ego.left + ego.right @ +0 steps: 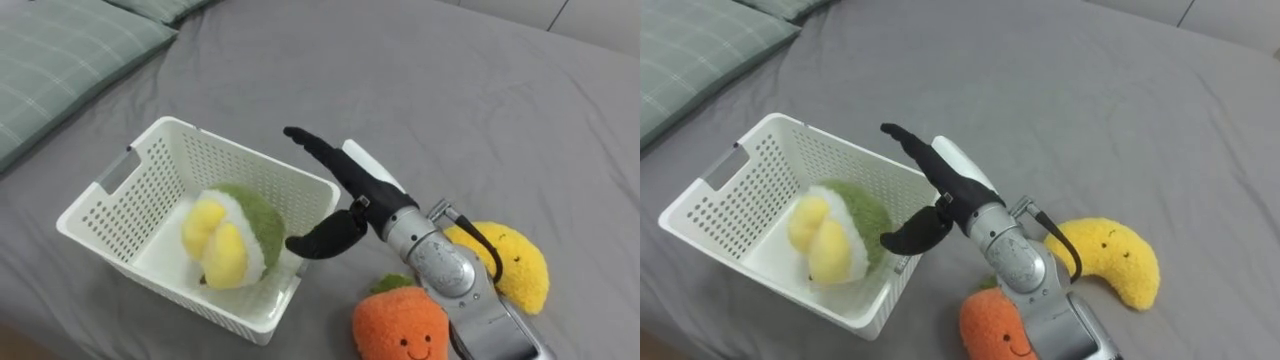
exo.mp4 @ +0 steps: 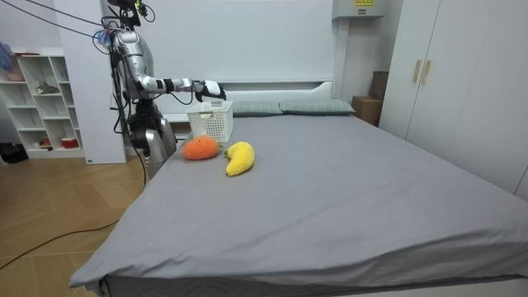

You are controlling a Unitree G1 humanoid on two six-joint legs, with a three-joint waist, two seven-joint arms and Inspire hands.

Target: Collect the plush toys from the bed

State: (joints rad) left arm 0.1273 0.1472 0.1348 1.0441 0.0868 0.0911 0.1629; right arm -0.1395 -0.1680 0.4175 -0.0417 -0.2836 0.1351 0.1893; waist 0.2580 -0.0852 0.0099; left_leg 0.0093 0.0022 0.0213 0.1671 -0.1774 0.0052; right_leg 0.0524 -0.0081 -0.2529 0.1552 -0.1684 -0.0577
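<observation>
The right hand (image 1: 360,187) is spread wide at the basket's (image 1: 112,213) 3 o'clock rim; the green-yellow plush (image 1: 238,235) inside is shown by the eye views.

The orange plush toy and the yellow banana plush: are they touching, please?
Apart. The room view shows grey sheet between the orange plush toy and the yellow banana plush.

Just below the right hand (image 1: 362,190): orange plush toy (image 1: 398,325), cut off by the lower edge, right side hidden behind the forearm. Behind the wrist: near end of the yellow plush banana (image 1: 515,265), hidden. Under the thumb: part of the white basket (image 1: 150,150) rim, covered. Far left of the hand: green pillow (image 1: 60,70), cut by the edge.
</observation>
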